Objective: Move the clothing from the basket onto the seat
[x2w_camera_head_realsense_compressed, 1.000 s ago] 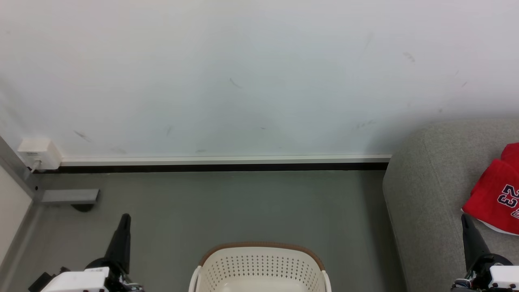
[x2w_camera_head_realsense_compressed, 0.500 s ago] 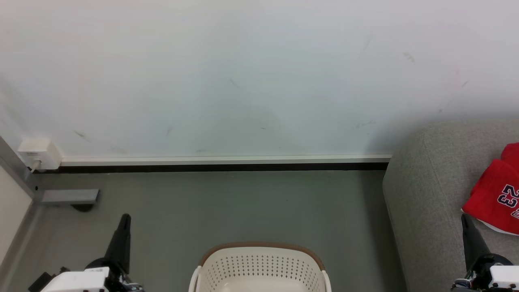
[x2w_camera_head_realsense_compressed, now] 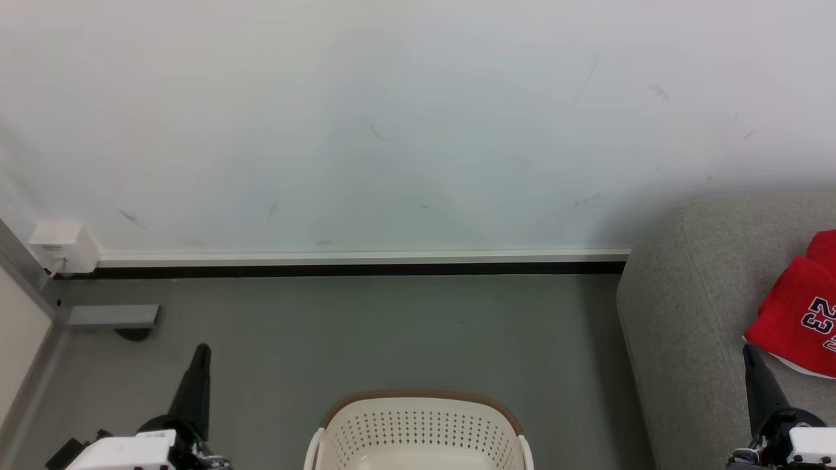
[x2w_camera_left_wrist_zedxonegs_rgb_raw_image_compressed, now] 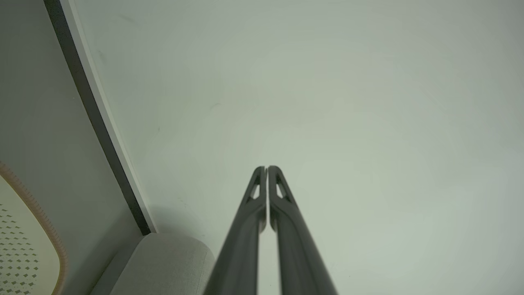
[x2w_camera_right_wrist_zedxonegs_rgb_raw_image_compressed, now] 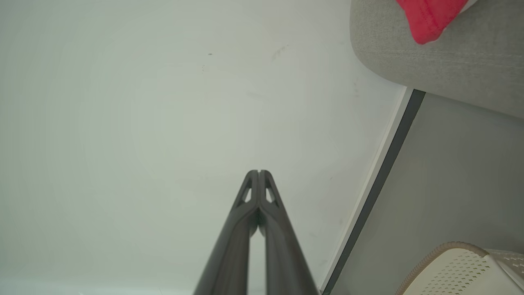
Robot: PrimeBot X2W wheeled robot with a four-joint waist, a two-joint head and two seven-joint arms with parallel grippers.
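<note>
head view, inspection: left gripper [x2w_camera_head_realsense_compressed: 201, 352] and right gripper [x2w_camera_head_realsense_compressed: 750, 351] each stand with their two dark fingers pressed together, tips touching and nothing between them. both wrist views confirm it. the cream-white perforated plastic basket [x2w_camera_head_realsense_compressed: 418, 395] with a brown rim sits between the two pairs of fingers, nearer the robot than their tips. the part of its inside on show holds no cloth; the rest is cut off. bright red clothing [x2w_camera_head_realsense_compressed: 800, 313] bearing a navy-and-white 23 lies on the light grey woven sofa seat [x2w_camera_head_realsense_compressed: 686, 313], just beyond the right gripper's tips and to their right.

judgement: transfer looks done or nearly so. recommended: check the hidden part of the basket first. if cloth remains, part the fingers before descending, pinch a fold, lift clear of the rim and set it beside the red heap.

count: basket one, seat one, grippers two, red heap one; garments within it cannot be counted.
</note>
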